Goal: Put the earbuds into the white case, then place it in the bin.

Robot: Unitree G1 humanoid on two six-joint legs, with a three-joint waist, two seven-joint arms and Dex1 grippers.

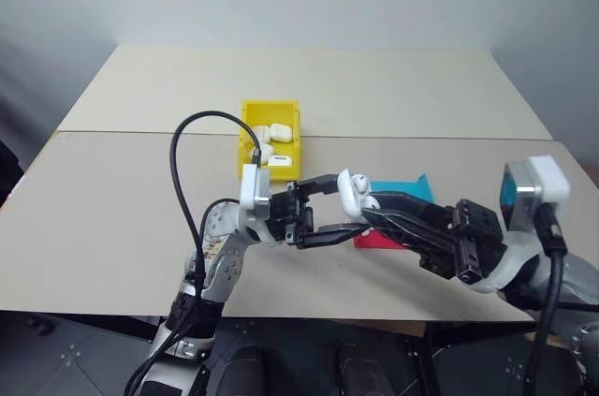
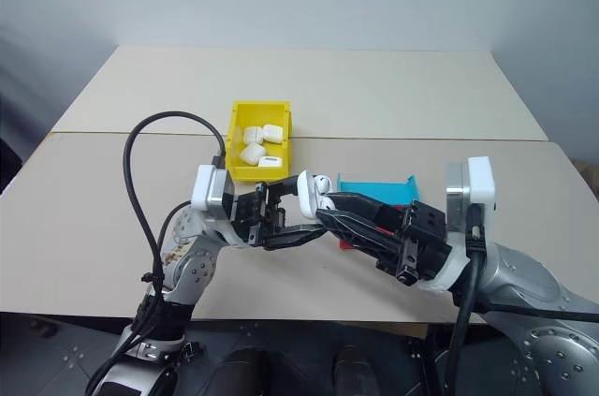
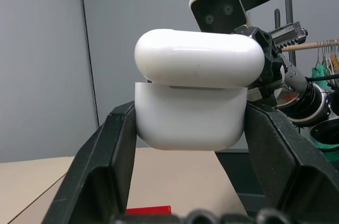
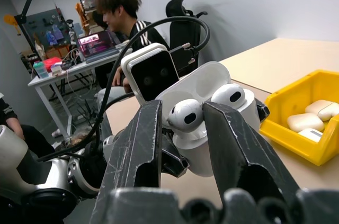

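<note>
Right wrist view: left hand [image 1: 318, 212] clamps glossy white case [image 4: 212, 123], lid up, 2 earbuds [image 4: 186, 114] seated; right hand [image 4: 183, 128] at the earbuds.

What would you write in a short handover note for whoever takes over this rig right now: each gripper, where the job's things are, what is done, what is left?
Left gripper: shut on the white case, held above the table, lid open.
Right gripper: fingers either side of an earbud seated in the case; grip unclear.
Second earbud also sits in the case.
Bin: holds several white cases already.
Done: both earbuds look seated.
Left: withdraw the right gripper, close the lid, place the case in the bin.
</note>
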